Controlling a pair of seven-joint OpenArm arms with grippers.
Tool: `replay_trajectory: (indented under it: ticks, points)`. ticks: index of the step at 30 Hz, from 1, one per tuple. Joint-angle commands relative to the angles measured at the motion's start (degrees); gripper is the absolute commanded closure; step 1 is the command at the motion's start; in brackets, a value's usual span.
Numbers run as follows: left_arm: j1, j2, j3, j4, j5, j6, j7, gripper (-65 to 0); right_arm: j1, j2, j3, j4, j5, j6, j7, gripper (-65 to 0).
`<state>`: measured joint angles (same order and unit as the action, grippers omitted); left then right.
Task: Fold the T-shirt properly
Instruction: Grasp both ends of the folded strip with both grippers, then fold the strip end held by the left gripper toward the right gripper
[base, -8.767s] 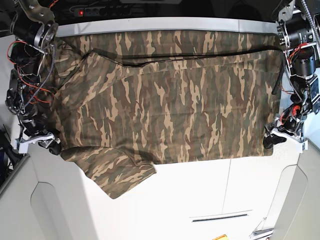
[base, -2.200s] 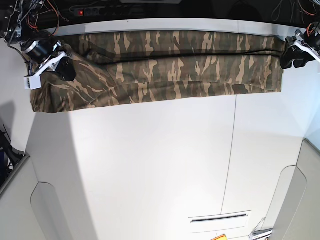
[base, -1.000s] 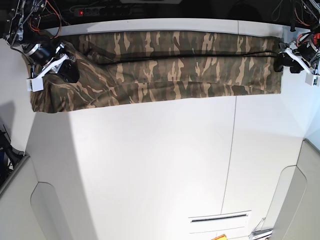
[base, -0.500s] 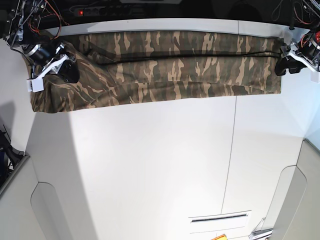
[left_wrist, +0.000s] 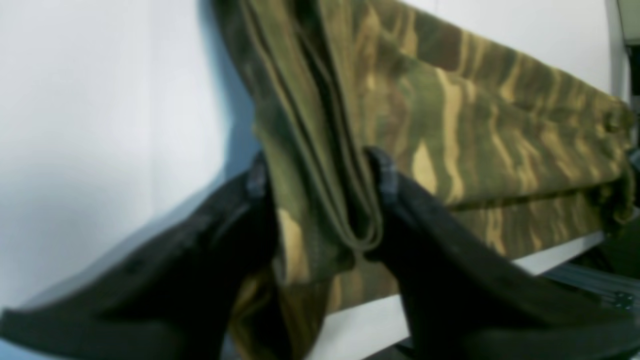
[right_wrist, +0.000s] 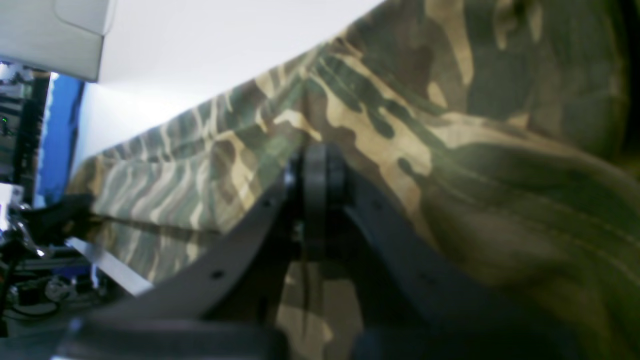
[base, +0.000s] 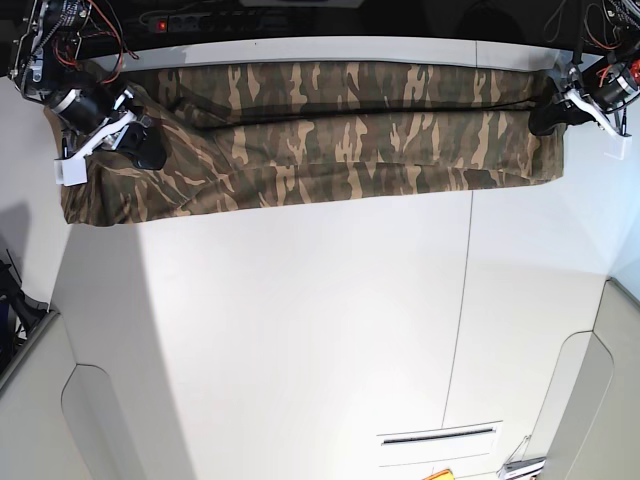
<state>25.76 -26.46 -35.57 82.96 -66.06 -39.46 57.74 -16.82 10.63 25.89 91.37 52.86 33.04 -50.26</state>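
While the left claw (left_wrist: 320, 170) stands with its two fingers on either side of a bunched fold of the shirt (base: 340, 140), the cloth fills the gap between them. Further away, the right claw (right_wrist: 316, 172) has its fingers pressed together, pinching the shirt's other end above the table (base: 300, 330).

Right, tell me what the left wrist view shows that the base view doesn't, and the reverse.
Only the left wrist view shows the stacked folded edges of the T-shirt sitting between the two fingers of the left hand. Only the base view shows the whole shirt as a long folded band along the far edge of the white table, with the right hand at its opposite end. Both show the camouflage cloth and the left hand at the shirt's end.
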Motion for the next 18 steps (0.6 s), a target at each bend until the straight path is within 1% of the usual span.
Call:
replay_trajectory:
  ticks: [1,2,3,4,5,10,13,18]
  points:
    - [-0.02,-0.96,-0.31,0.63,-2.08,-0.54,-0.33,-20.6,0.28,0.79,0.26,0.94,1.62,0.42,0.70,0.0]
    - [-0.02,-0.96,-0.31,0.63,-2.34,-0.54,-0.33,-16.9,0.28,0.79,0.26,0.94,1.60,0.42,0.70,0.0]
    - [-0.02,-0.96,-0.31,0.63,-2.32,-0.54,-0.35,-10.9,0.28,0.79,0.26,0.94,1.62,0.42,0.70,0.0]
    - [-0.02,-0.96,-0.31,0.63,-2.32,-0.54,-0.50,-3.5,0.28,0.79,0.26,0.96,1.62,0.42,0.72,0.0]
    - [-0.04,-0.96,-0.31,0.63,-2.32,-0.54,-0.90,0.0,0.31,0.79,0.26,0.98,1.64,0.42,0.72,0.0]
    - [-0.11,-1.46,-0.39,0.72,-1.84,-0.54,-8.61,0.0,0.28,0.83,1.60,3.06,3.76,0.46,0.35,0.0]
    - [-0.22,-3.08,-0.46,0.72,-1.86,-0.54,-8.66,0.0,0.28,0.81,4.81,7.28,3.76,0.44,-1.18,0.0]
    - [-0.72,-7.21,-0.46,0.72,-1.81,-0.54,-8.37,0.0,0.28,0.85,10.88,14.08,3.78,0.44,-2.27,0.0]
